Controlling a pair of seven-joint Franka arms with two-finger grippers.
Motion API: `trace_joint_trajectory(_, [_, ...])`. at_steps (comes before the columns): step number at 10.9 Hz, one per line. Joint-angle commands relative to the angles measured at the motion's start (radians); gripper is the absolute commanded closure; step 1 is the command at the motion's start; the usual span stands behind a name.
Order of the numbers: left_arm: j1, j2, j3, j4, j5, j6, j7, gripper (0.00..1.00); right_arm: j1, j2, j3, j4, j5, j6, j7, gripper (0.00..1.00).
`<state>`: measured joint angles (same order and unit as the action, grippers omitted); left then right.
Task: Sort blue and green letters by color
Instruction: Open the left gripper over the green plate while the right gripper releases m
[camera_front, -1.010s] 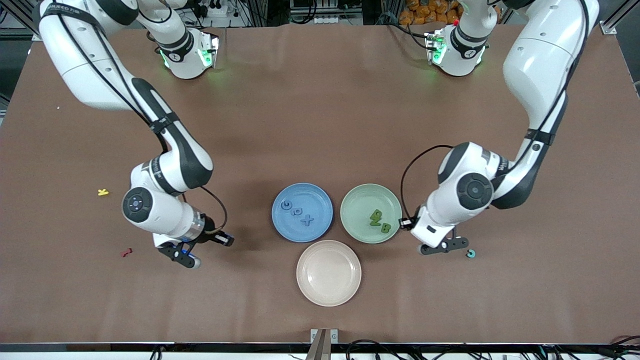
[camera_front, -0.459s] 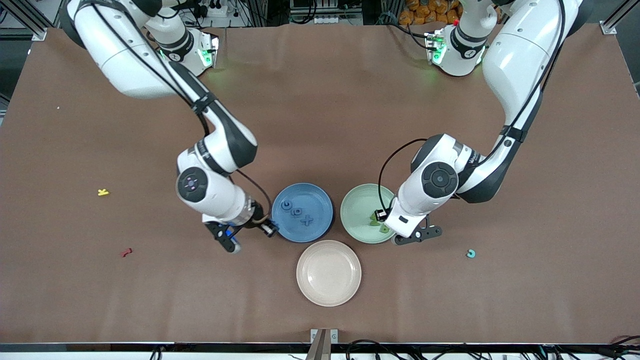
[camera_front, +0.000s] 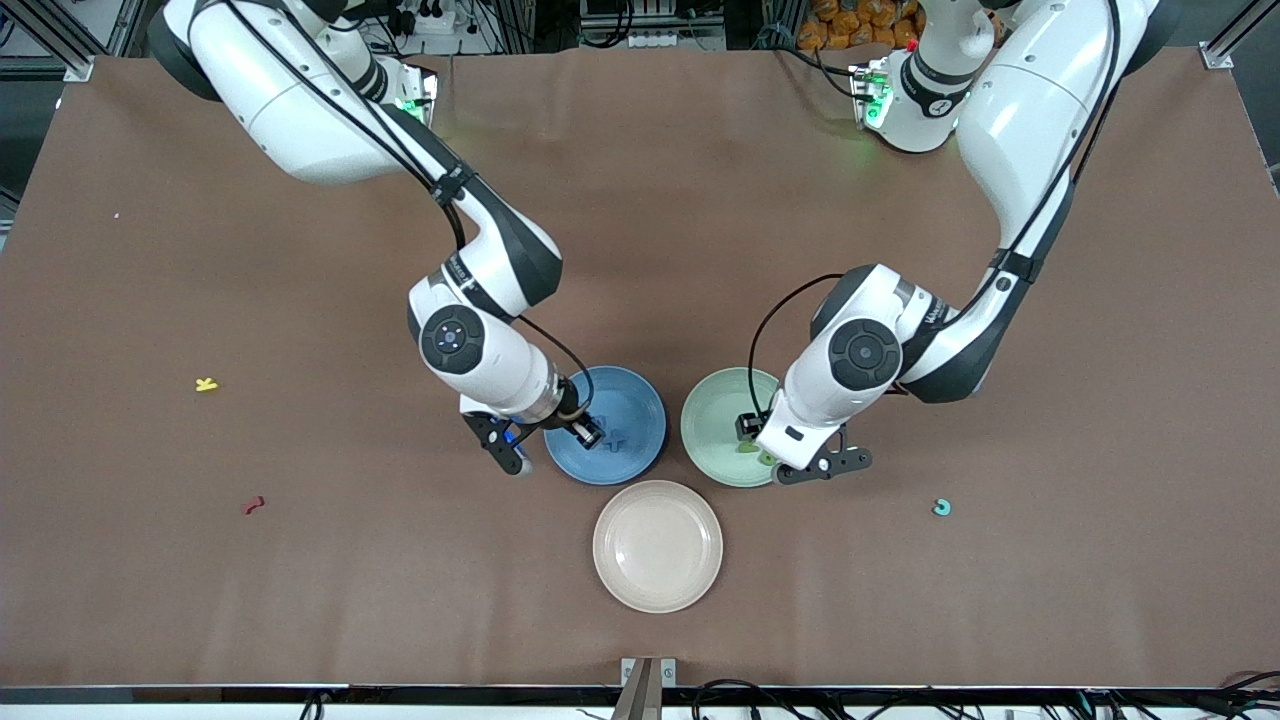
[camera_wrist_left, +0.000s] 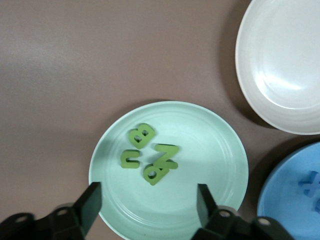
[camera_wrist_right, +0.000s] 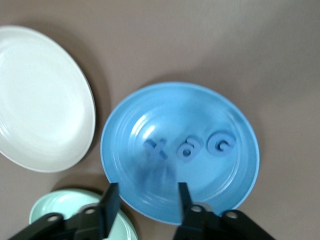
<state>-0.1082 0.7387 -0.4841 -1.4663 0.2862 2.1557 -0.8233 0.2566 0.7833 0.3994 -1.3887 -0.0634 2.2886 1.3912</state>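
Note:
Several green letters (camera_wrist_left: 141, 136) lie close together in the green plate (camera_wrist_left: 215, 150). My left gripper (camera_wrist_left: 147, 202) hangs open just over that plate's rim (camera_front: 712, 425), with nothing between its fingers. Three blue letters (camera_wrist_right: 186, 148) lie in a row in the blue plate (camera_wrist_right: 165, 107). My right gripper (camera_wrist_right: 146, 200) is over the edge of the blue plate (camera_front: 635, 400), its fingers apart. A blurred dark blue smear (camera_wrist_right: 156, 175) shows on the plate just past them. I cannot tell its shape. In the front view both hands (camera_front: 545, 445) (camera_front: 795, 448) hide most of the letters.
An empty beige plate (camera_front: 657, 545) sits nearer the front camera than the two coloured plates. A small teal letter (camera_front: 941, 507) lies on the table toward the left arm's end. A yellow letter (camera_front: 206, 384) and a red letter (camera_front: 254, 505) lie toward the right arm's end.
Both arms swung in from the table's ends to their plates. The left gripper opened over the green plate, which now holds more letters. The right gripper's fingers parted over the blue plate.

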Motion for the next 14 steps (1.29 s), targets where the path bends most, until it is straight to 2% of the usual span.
trace_joint_trajectory(1, [-0.008,-0.005,0.013,0.017,-0.007,-0.017,-0.011,0.00,0.044,0.011,-0.022,0.020,-0.039,-0.005,0.035,0.00])
trace_joint_trajectory(3, [0.019,-0.009,0.019,0.015,-0.001,-0.017,0.001,0.00,0.032,0.010,-0.022,0.023,-0.042,-0.005,0.028,0.00])
trace_joint_trajectory(5, [0.064,-0.010,0.029,0.015,0.048,-0.017,0.032,0.00,0.004,0.005,-0.048,0.023,-0.055,-0.011,-0.055,0.00])
trace_joint_trajectory(10, [0.226,-0.009,0.029,0.003,0.065,-0.017,0.306,0.00,-0.164,-0.001,-0.056,0.016,-0.049,-0.101,-0.470,0.00])
trace_joint_trajectory(13, [0.344,-0.007,0.029,0.003,0.083,-0.017,0.490,0.00,-0.223,-0.073,-0.068,-0.006,-0.049,-0.224,-0.673,0.00])
trace_joint_trajectory(14, [0.384,-0.007,0.029,0.003,0.085,-0.017,0.553,0.00,-0.232,-0.126,-0.082,-0.059,-0.050,-0.225,-0.723,0.00])
